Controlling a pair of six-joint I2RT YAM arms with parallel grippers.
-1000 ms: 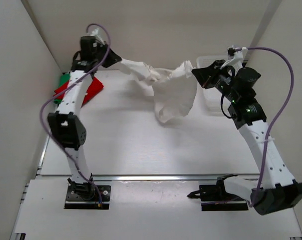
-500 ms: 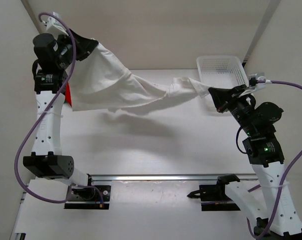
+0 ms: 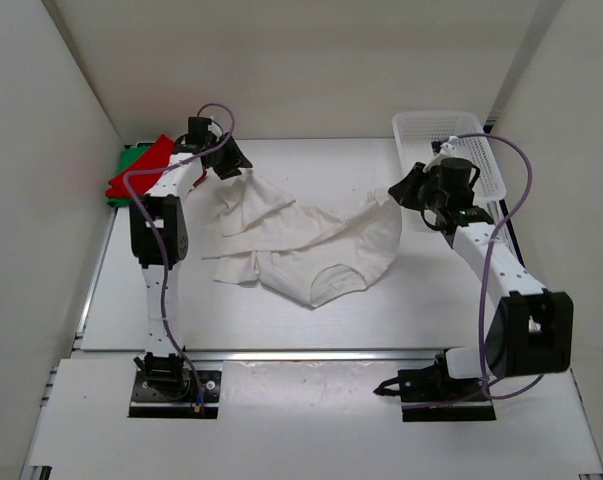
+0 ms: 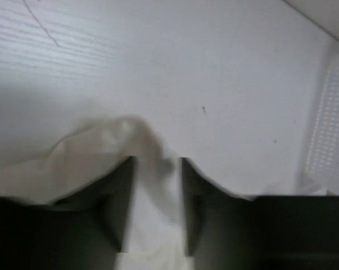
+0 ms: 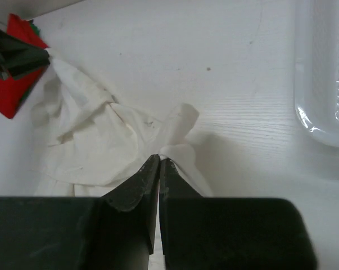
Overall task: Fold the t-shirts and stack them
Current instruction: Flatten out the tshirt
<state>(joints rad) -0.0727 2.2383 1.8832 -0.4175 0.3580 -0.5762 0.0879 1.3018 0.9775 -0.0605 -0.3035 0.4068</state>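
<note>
The white t-shirt (image 3: 311, 245) lies crumpled and only partly spread in the middle of the worktop (image 3: 281, 320), a rumpled mass of folds with a curved seam showing near its 6 o'clock edge. The left hand (image 3: 233, 162) sits low at the shirt's 11 o'clock corner. In its wrist view the two dark fingers stand a narrow way apart, with a ridge of white cloth running up between them. The cloth looks loose in the gap rather than squeezed, so this hand is narrowly parted and not clamping. The right hand (image 3: 396, 190) is at the shirt's 2 o'clock corner, where the cloth is drawn up into a twisted point that meets the fingertips. In its wrist view the fingers are pressed together with a small fold of white cloth caught at their tips, so it is holding the white t-shirt. Between the two hands the cloth sags onto the worktop in a shallow arc. At 10 o'clock on the worktop, by the left wall, the red t-shirt (image 3: 149, 162) lies on top of the green t-shirt (image 3: 128, 157), whose edge peeks out on the 9 o'clock side. This pile is just beside the left hand. The white mesh basket (image 3: 421, 125) stands at 1 o'clock, near the right hand.
</note>
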